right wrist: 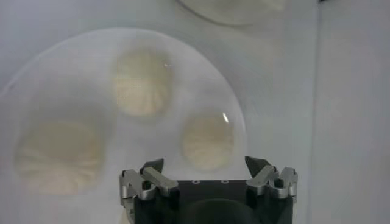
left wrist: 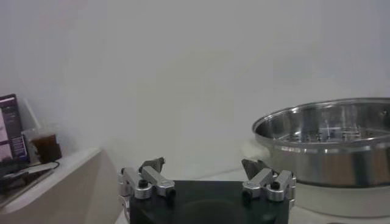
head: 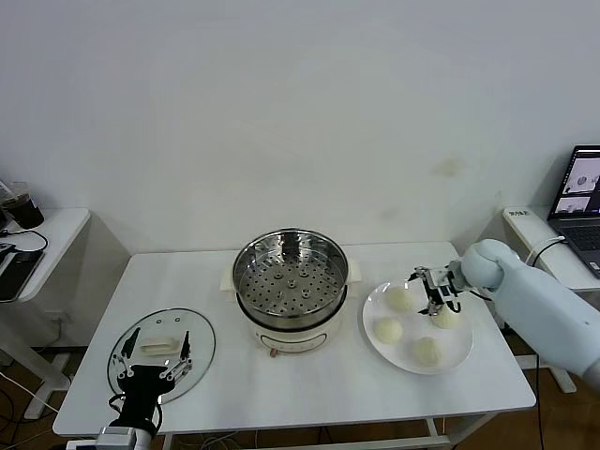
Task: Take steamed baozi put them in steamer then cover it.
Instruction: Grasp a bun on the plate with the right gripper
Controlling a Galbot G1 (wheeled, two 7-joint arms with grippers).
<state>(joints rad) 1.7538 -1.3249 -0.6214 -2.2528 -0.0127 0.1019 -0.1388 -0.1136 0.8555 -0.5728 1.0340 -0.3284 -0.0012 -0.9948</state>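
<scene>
No brand, label or readable writing shows on any of the things. Nearest the robot, the left gripper (head: pixel 157 353) hangs over the cover (head: pixel 161 354) at the front left corner of the white table (head: pixel 309 394), its fingers (left wrist: pixel 152 165) spread wide with nothing between them; the cover is a round clear glass lid with a metal rim, lying flat, and its cream-white oblong handle (head: pixel 156 348) sits directly below the gap between those fingers. Farther in, at the middle of the table and well apart from both grippers, stands the steamer (head: pixel 290 291) — a shiny steel basket with a perforated bottom, empty, on a cream-white pot base with a small knob at the front. To its right lies a flat white plate (head: pixel 463 356) carrying the steamed baozi (head: pixel 388 330), four smooth cream-white round buns with pleated tops, set apart from one another. The right gripper (head: pixel 433 292) hovers over the far part of the plate, fingers (right wrist: pixel 259 165) wide open and holding nothing; one bun lies just below and between them, the bun at the plate's far edge (head: pixel 401 299) just beside them toward the steamer — whether the fingers touch any bun cannot be told. Beyond the table's right end, an open laptop (head: pixel 582 199) rests on a side stand.
</scene>
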